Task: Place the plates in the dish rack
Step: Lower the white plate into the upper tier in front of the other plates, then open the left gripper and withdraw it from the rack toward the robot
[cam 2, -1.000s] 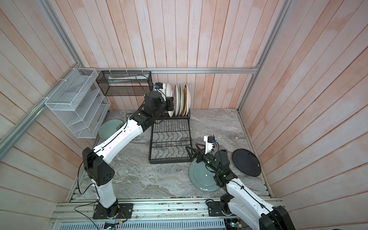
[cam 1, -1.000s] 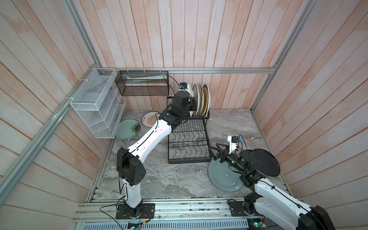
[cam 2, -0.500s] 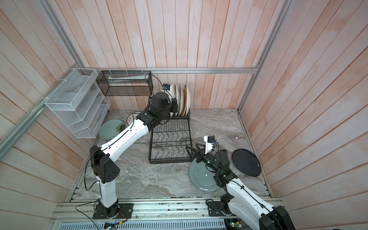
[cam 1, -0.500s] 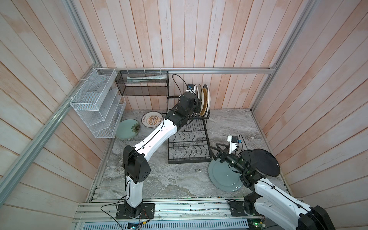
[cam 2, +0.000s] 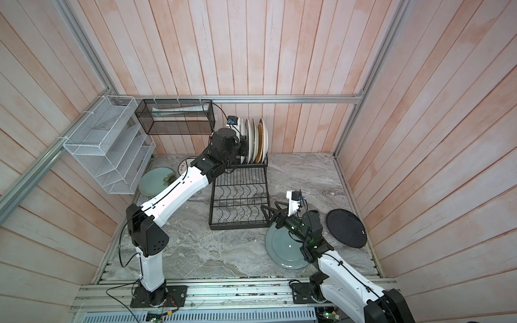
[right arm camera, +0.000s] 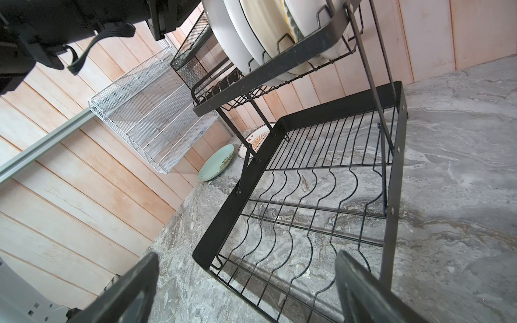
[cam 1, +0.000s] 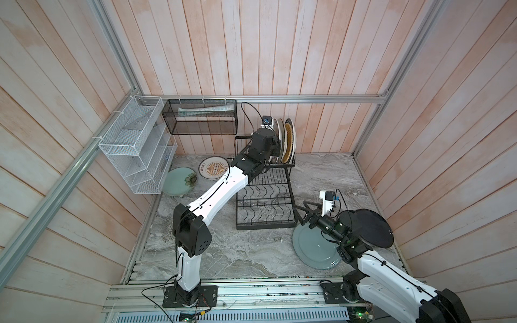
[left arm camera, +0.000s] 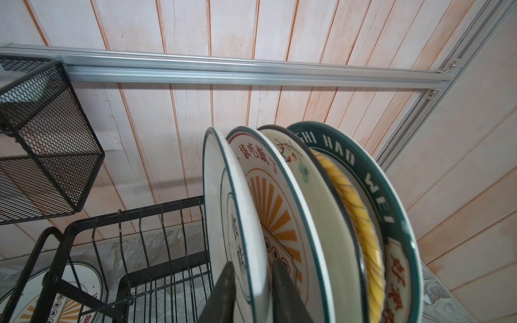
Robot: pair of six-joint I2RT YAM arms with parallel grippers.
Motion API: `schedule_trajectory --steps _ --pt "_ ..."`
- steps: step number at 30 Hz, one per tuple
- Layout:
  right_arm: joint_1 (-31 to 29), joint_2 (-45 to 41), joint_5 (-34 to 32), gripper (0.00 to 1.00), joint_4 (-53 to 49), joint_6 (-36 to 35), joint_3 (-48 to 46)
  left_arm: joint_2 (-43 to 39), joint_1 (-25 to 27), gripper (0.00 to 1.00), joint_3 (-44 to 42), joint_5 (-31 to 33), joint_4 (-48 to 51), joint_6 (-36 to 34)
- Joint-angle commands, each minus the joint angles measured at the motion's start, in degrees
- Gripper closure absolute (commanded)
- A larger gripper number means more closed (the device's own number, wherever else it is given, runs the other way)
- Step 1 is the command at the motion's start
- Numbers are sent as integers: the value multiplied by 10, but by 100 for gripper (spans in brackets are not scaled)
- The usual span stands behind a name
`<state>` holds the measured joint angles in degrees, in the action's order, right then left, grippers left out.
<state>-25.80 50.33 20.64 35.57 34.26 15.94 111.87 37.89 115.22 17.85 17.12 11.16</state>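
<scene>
We are straddling the green-ringed white plate (left arm camera: 223,195) with our left hand (left arm camera: 253,263); it is standing upright in the upper tier of the dish rack (cam 1: 264,207), and we cannot tell whether we are clenching it. Our right hand (cam 1: 301,211) is hovering, released wide, beside the grey-blue plate (cam 1: 310,251) on the surface (cam 1: 237,251).

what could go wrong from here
1. The left gripper straddles the dark-ringed white plate on the upper tier of the dish rack; a skewed retreat could tip it into the sunburst plate.
2. The right gripper, open, hangs by the rack's front corner near the flat grey-blue plate; a low reach might clip the wire.
</scene>
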Motion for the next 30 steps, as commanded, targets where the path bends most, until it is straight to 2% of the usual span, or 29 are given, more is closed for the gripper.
schedule_trajectory --steps 1,13,21,30 --pt "-3 -10 -2 2 0 -1 4 3 -2 74 23 7 -6 -2" --pt "-3 -14 -7 2 -7 -6 4 -33 -14 72 15 -14 12 11" --pt "-3 -14 -17 2 -13 -13 5 -122 -35 69 -67 -46 -2 19" --pt "-3 -4 -31 2 -21 -28 7 -215 -61 62 -171 -99 -27 18"
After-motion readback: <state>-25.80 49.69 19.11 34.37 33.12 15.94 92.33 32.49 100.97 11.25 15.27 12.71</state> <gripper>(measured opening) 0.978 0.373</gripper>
